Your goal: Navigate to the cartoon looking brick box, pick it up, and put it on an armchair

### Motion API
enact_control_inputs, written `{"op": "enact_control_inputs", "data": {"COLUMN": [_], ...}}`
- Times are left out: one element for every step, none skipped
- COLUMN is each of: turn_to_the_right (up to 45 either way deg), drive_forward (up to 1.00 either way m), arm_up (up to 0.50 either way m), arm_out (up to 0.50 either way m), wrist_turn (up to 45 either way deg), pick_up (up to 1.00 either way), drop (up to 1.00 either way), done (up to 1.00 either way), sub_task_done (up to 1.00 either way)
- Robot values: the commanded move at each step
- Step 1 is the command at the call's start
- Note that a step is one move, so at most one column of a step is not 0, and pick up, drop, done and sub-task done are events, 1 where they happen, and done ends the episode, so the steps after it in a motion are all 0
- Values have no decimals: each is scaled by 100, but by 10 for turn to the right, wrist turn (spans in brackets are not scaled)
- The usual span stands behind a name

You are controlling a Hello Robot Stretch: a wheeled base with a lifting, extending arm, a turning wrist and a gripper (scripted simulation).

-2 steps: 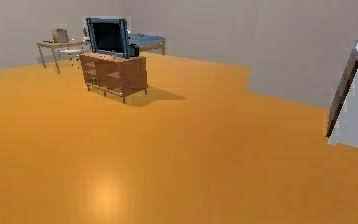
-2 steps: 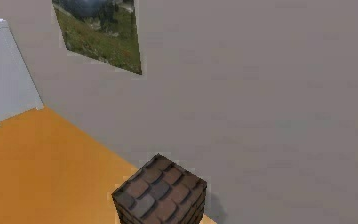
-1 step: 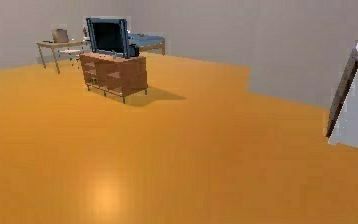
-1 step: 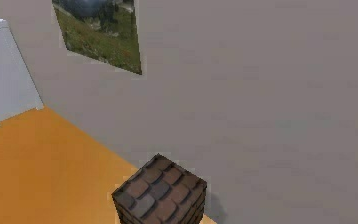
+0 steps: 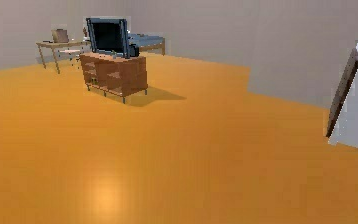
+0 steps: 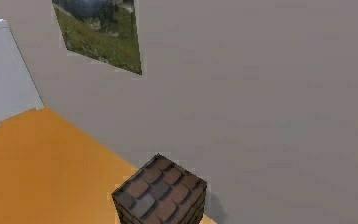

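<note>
A dark box patterned with brown cartoon-style bricks (image 6: pixel 162 195) sits at the bottom edge of the arm side view, just left of the middle. It is close in front of a grey wall (image 6: pixel 267 100). Its lower part is cut off by the view's edge, so what it rests on cannot be told.
A wooden dresser (image 5: pixel 115 75) carrying a television (image 5: pixel 107 36) stands on the orange floor (image 5: pixel 177 150) at the forward view's upper left. Behind it are a desk (image 5: pixel 57 47) and a blue-topped piece (image 5: pixel 147 42). White furniture (image 5: pixel 353 95) stands at the right edge. A picture (image 6: pixel 99 32) hangs on the wall beside a white unit (image 6: pixel 7 75).
</note>
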Motion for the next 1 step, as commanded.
{"op": "enact_control_inputs", "data": {"turn_to_the_right": [0], "drive_forward": [0], "arm_up": [0], "arm_out": [0], "wrist_turn": [450], "pick_up": [0], "drop": [0], "done": [0], "sub_task_done": [0]}}
